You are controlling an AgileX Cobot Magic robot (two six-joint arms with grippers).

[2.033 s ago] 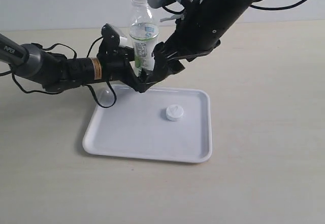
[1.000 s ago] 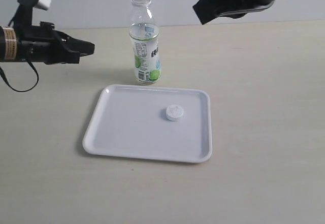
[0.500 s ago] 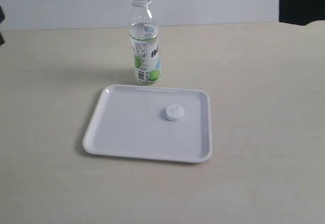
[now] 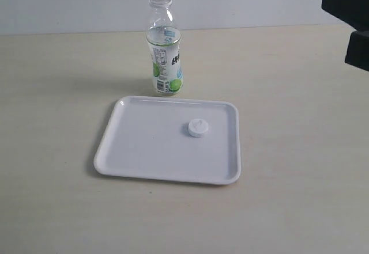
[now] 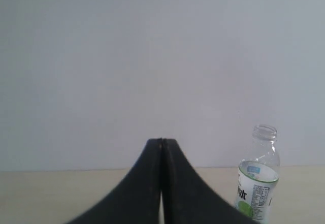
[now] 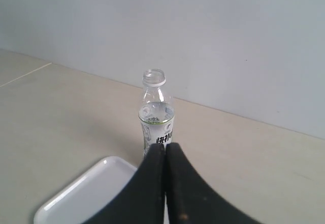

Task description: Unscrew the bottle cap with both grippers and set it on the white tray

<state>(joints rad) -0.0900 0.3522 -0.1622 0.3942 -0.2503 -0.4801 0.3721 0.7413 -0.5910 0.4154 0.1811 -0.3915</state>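
Observation:
The bottle cap (image 4: pixel 198 128) lies flat on the white tray (image 4: pixel 144 150), right of the tray's middle. Behind the tray the bottle (image 4: pixel 165 46) stands upright with its neck open; it also shows in the left wrist view (image 5: pixel 258 176) and in the right wrist view (image 6: pixel 157 117). My left gripper (image 5: pixel 162 144) is shut with nothing in it and is out of the exterior view. My right gripper (image 6: pixel 165 147) is shut and empty too, well back from the bottle; only a black part of its arm (image 4: pixel 349 21) shows at the exterior view's right edge.
The tray's corner (image 6: pixel 81 196) shows in the right wrist view. Pale beige tabletop (image 4: pixel 288 121) surrounds the tray and bottle. A light grey wall (image 4: pixel 86 6) runs behind the table.
Both arms drew away from the bottle: the left one left the exterior view to the left, the right one withdrew to the right edge. Bottle, cap and tray stayed put.

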